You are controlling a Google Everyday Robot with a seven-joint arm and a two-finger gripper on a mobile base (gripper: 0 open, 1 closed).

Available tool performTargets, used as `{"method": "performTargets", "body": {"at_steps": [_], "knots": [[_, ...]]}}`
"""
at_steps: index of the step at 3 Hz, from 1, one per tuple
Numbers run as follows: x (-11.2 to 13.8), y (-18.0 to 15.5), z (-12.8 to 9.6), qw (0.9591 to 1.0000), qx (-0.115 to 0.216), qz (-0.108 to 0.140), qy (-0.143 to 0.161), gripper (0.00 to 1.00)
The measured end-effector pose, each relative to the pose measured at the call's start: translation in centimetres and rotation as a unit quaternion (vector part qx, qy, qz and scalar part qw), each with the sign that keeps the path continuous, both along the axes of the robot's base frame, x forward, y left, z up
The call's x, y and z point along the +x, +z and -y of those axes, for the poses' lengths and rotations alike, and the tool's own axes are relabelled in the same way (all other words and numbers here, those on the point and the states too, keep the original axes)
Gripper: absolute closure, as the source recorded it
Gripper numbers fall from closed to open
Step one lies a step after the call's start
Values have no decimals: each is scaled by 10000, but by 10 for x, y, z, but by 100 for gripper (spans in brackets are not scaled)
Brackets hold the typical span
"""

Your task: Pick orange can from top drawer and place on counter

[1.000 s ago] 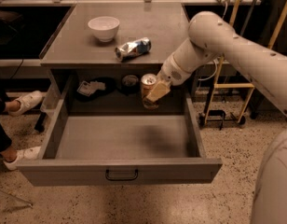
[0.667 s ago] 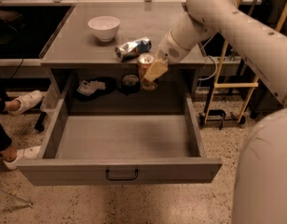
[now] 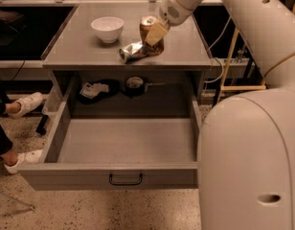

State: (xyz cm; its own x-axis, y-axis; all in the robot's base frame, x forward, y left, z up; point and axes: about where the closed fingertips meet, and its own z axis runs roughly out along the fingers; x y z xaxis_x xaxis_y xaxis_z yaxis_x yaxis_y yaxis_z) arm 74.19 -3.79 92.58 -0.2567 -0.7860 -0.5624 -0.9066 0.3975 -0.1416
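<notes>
The orange can (image 3: 149,31) is upright over the counter (image 3: 90,51), held in my gripper (image 3: 155,36), which is shut on it. Its base is right next to the crushed silver-and-blue can (image 3: 132,51); I cannot tell whether it touches the counter top. The top drawer (image 3: 123,143) is pulled fully open below, its floor bare except at the back, with a dark curved handle (image 3: 125,178) on the front. My white arm reaches in from the upper right and fills the right side of the view.
A white bowl (image 3: 107,28) stands at the counter's back left. Two dark flat items (image 3: 96,89) (image 3: 134,84) lie at the back of the drawer. A person's legs and white shoes (image 3: 24,104) are at the left. A wooden frame (image 3: 233,66) stands at the right.
My gripper has lifted the orange can up out of the drawer and carried it back over the counter, beside the crushed can.
</notes>
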Motion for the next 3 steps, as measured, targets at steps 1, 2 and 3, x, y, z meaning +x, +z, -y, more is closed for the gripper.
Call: {"method": "performTargets", "body": {"at_steps": [1,2,3], "knots": [[5,14,1,9999,55,140,-35,100],[5,13,1,9999,54,136,-39,100],[35,25,42,9959,85,468,-772,100]]}}
